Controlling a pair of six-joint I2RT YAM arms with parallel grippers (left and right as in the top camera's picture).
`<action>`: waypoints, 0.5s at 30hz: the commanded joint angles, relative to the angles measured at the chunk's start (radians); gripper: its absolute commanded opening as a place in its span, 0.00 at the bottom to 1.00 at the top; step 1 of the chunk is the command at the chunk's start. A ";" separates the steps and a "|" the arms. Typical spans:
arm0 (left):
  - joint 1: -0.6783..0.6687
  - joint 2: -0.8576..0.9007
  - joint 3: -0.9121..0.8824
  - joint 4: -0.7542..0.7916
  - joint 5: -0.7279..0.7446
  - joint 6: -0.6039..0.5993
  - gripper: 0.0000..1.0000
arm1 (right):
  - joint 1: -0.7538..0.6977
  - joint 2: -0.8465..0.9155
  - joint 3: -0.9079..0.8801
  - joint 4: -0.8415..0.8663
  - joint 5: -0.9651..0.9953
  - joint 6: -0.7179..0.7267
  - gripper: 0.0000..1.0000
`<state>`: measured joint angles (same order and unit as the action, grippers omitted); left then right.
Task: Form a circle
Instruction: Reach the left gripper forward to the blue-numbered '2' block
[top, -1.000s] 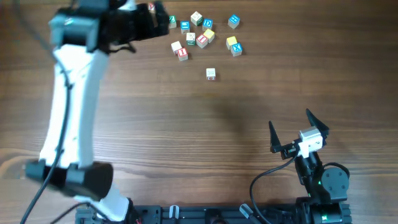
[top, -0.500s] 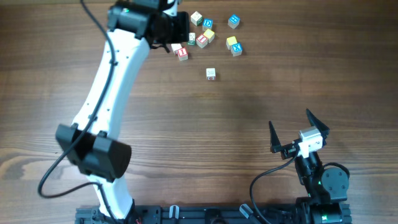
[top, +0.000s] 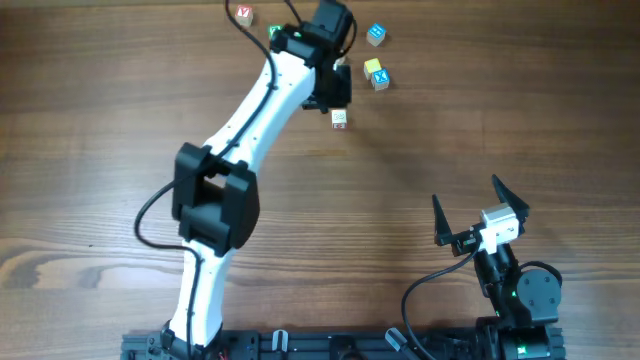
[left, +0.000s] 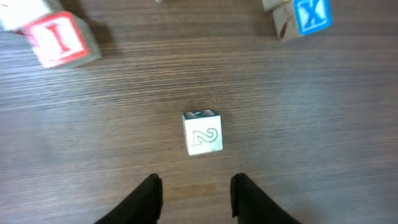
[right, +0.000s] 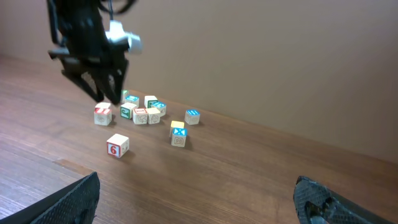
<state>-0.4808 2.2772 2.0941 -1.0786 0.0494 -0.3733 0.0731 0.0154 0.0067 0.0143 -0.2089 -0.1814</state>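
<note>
No circle is formed yet: the letter cubes (right: 142, 113) are bunched loosely at the far side of the surface (top: 90, 150). The white digit cube (left: 203, 132) is set apart, nearer than the blue X cube (left: 311, 15) and the red-letter cube (left: 59, 38). Within the last second the left pincer (left: 196, 183) has been swung in from the far left and placed just short of the digit cube. It is part-open, with nothing held. This stray is judged the next pick for the ring. The right pincer (top: 466, 190) is parked wide open and empty.
</note>
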 joint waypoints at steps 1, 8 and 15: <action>-0.019 0.072 0.013 0.027 -0.018 -0.006 0.48 | 0.000 -0.006 -0.002 0.002 -0.001 -0.002 1.00; -0.030 0.122 0.013 0.071 -0.026 -0.005 0.53 | 0.000 -0.006 -0.002 0.002 -0.001 -0.003 1.00; -0.031 0.160 0.011 0.095 -0.025 -0.005 0.55 | 0.000 -0.006 -0.002 0.002 -0.001 -0.003 1.00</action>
<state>-0.5064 2.4157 2.0941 -0.9974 0.0448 -0.3771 0.0731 0.0154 0.0067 0.0143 -0.2089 -0.1814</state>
